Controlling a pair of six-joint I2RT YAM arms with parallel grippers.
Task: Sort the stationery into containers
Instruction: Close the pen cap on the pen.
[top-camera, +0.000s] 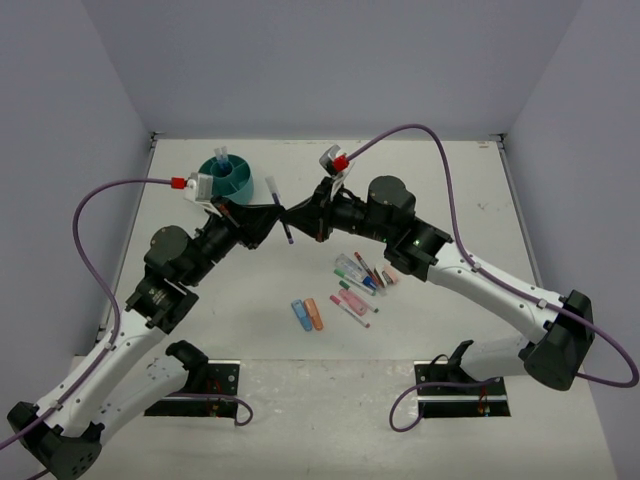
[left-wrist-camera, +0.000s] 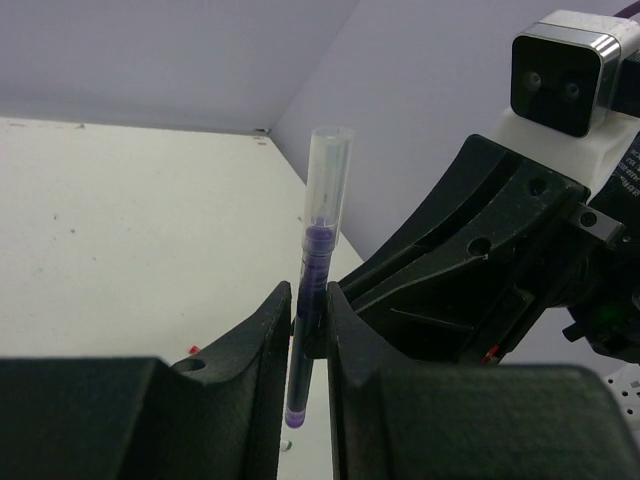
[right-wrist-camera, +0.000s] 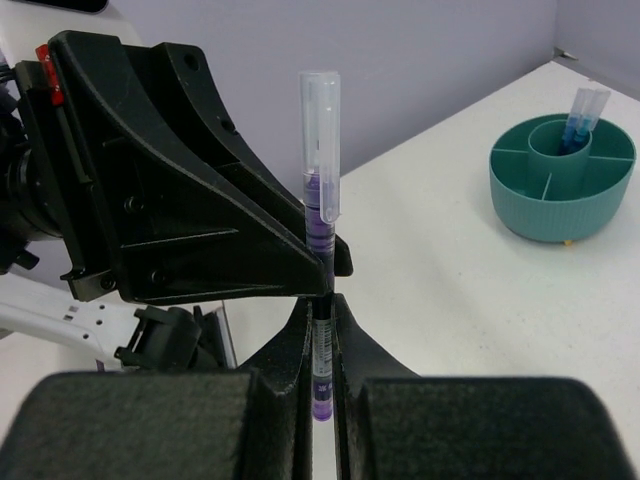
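Where the two arms meet over the white table (top-camera: 450, 190), a purple pen (top-camera: 272, 192) with a clear cap is held in the air between them, clear of the surface. The left arm (top-camera: 180, 255) reaches in from one side and the right arm (top-camera: 400, 225) from the other, so their black wrists nearly touch.

Behind the left wrist stands the round teal tub (top-camera: 243, 187), its near side partly covered by that arm. Two clear-capped blue pens (right-wrist-camera: 580, 110) lean in its centre cup. Near the right arm's wrist lies a loose heap of markers (top-camera: 360, 280), with green, red and pink among them. A blue stub (top-camera: 301, 316) and an orange stub (top-camera: 315, 314) lie side by side just beyond the heap, toward the arm bases.

The left arm's fingers (left-wrist-camera: 262, 335) are around the pen's dark barrel, cap upward. The right arm's fingers (right-wrist-camera: 285, 350) pinch the same barrel, just beside the other pair.

From above, both sets of fingers cover the middle of the pen, leaving only the cap and the tail end in sight. In each wrist view the other arm's black body fills much of the frame and blocks the table behind it. The heap's pieces overlap and are too small to count or name one by one.
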